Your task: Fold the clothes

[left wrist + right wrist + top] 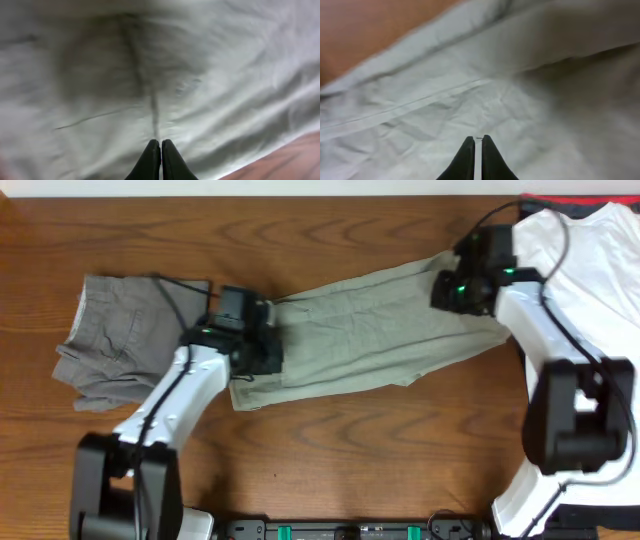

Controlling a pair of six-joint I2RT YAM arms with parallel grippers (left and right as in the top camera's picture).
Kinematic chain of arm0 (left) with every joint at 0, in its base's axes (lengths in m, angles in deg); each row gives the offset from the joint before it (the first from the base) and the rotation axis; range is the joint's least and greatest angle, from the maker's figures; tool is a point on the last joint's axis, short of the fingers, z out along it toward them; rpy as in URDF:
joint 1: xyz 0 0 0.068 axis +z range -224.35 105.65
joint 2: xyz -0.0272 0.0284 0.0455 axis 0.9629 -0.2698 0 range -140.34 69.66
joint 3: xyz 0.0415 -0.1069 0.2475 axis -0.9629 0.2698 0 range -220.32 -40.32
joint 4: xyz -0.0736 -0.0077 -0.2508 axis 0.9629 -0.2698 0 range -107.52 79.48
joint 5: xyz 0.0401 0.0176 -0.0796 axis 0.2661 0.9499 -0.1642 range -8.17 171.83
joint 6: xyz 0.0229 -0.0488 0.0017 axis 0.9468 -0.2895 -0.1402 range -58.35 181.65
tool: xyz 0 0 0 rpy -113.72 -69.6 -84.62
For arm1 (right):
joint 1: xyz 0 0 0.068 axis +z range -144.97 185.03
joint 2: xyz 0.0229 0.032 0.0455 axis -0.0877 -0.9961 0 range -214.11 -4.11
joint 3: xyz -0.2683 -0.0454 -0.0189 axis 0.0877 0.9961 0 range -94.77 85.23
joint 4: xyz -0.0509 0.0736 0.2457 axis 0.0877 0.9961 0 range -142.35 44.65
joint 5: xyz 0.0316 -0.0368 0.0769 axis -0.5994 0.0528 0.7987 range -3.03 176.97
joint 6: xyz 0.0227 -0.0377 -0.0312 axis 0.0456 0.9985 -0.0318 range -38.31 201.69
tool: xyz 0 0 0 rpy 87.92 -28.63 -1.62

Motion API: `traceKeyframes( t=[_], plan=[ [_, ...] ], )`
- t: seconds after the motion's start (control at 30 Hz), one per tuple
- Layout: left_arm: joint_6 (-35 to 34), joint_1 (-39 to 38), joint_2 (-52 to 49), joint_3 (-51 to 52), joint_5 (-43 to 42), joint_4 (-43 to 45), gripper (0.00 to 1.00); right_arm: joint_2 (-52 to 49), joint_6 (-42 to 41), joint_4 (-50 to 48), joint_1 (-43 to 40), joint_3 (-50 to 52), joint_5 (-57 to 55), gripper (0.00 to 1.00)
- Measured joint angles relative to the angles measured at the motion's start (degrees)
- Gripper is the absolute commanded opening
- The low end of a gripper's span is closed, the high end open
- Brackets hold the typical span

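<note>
The light khaki trousers lie stretched slantwise across the middle of the table, from lower left to upper right. My left gripper is at their left end and my right gripper at their right end. In the left wrist view the fingers are pressed together against the khaki cloth. In the right wrist view the fingers are nearly together, with a thin strip of khaki cloth between them. Darker grey trousers lie crumpled at the left. A white T-shirt lies at the right.
The table is brown wood; it shows at the lower right of the left wrist view and the upper left of the right wrist view. A red edge shows behind the T-shirt. The arm bases stand at the front edge.
</note>
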Motion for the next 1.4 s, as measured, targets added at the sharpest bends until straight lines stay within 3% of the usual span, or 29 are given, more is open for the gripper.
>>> traceKeyframes(
  t=[0.43, 0.87, 1.03, 1.23, 1.4],
  plan=[
    [1.3, -1.3, -9.2, 0.0, 0.5, 2.7, 0.06, -8.3, -8.2, -15.5, 0.0, 0.2, 0.7, 0.04],
    [1.3, -1.3, -9.2, 0.0, 0.5, 2.7, 0.06, -13.4, -13.9, -44.4, 0.2, 0.3, 1.7, 0.05],
    [1.3, -1.3, -9.2, 0.0, 0.4, 2.7, 0.06, -13.4, -13.4, -40.2, -0.9, -0.7, 9.4, 0.03],
    [1.3, -1.3, -9.2, 0.0, 0.5, 2.6, 0.06, -11.3, -9.2, -24.2, -6.2, -1.3, 16.8, 0.02],
    [1.3, -1.3, -9.2, 0.0, 0.8, 2.6, 0.06, -8.3, -5.9, -12.2, -8.7, -1.4, 15.0, 0.01]
  ],
)
